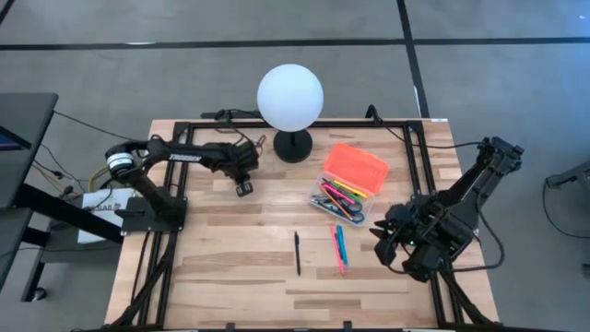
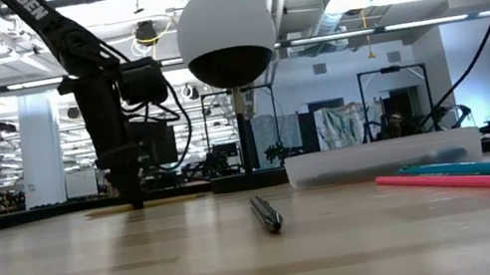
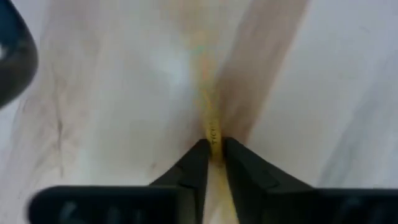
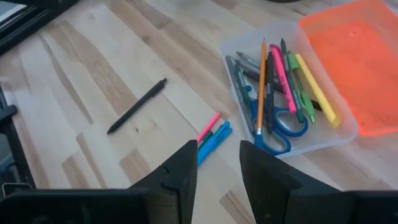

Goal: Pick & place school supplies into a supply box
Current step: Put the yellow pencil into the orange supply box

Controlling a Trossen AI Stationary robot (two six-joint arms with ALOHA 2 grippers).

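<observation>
standing just right of the white globe lamp [image 1: 290,93], the clear plastic supply box [image 1: 348,198] with its orange lid [image 1: 356,167] already holds most supplies, while near it the spread right gripper [image 1: 389,242] waits, the left gripper [image 3: 212,152] pinches a thin yellow pencil [image 3: 210,118], and a slim black pen [image 1: 297,253], pink marker [image 1: 335,247] and blue pen [image 1: 341,244] remain.

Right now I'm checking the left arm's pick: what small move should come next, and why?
Probably lift straight up: the left gripper is closed around a yellow pencil lying on the table, while the supply box sits across toward the right.
</observation>
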